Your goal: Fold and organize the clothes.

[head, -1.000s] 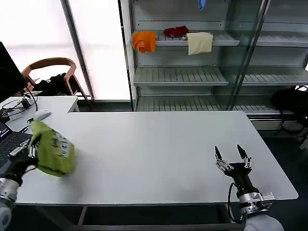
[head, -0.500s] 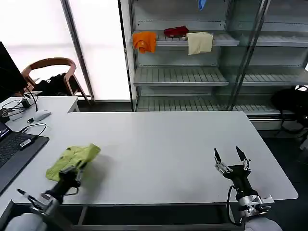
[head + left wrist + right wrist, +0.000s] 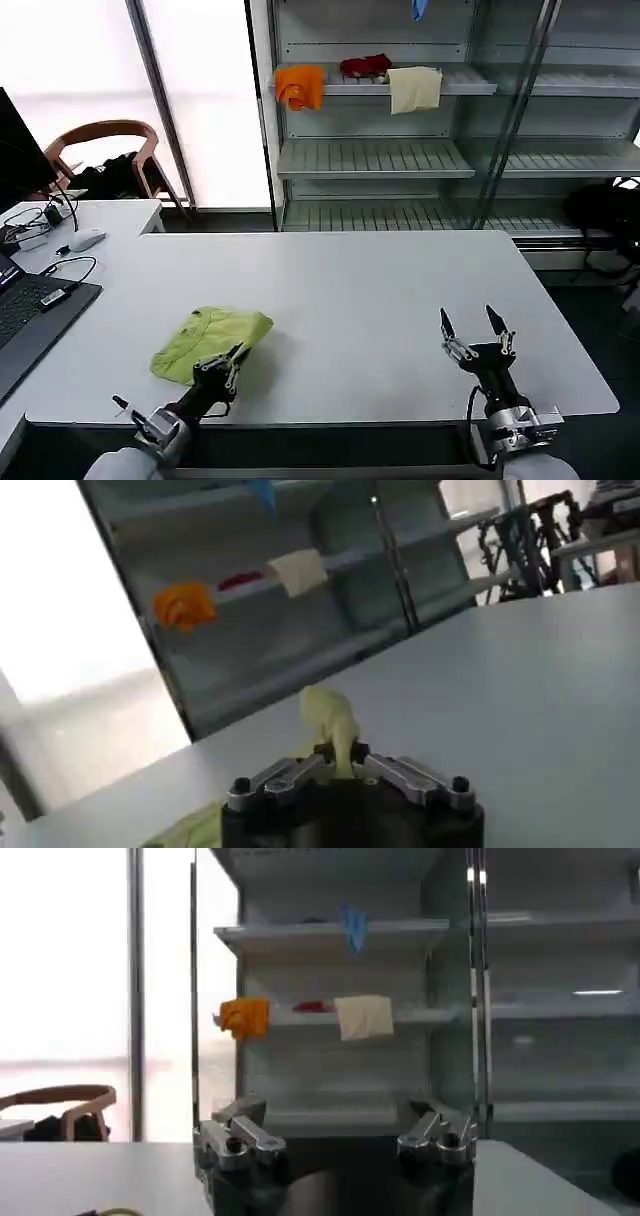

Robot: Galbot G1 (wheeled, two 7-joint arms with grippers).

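One lime T-shirt point(image 3: 211, 342) lies folded on the bench point(image 3: 360, 300), its near edge clenched in the left claw point(image 3: 224, 366); the right claw point(image 3: 473, 333) hovers released, well apart.

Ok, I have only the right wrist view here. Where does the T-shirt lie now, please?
Observer: The T-shirt lies as a folded packet on the table, toward the robot's front left.
Operator: Does the left pincer hold it?
Observer: Yes. The left pincer is shut on a fold of it, at the packet's near edge.
Operator: And where is my right pincer from there?
Observer: The right pincer is at the table's front right, well apart from the T-shirt.
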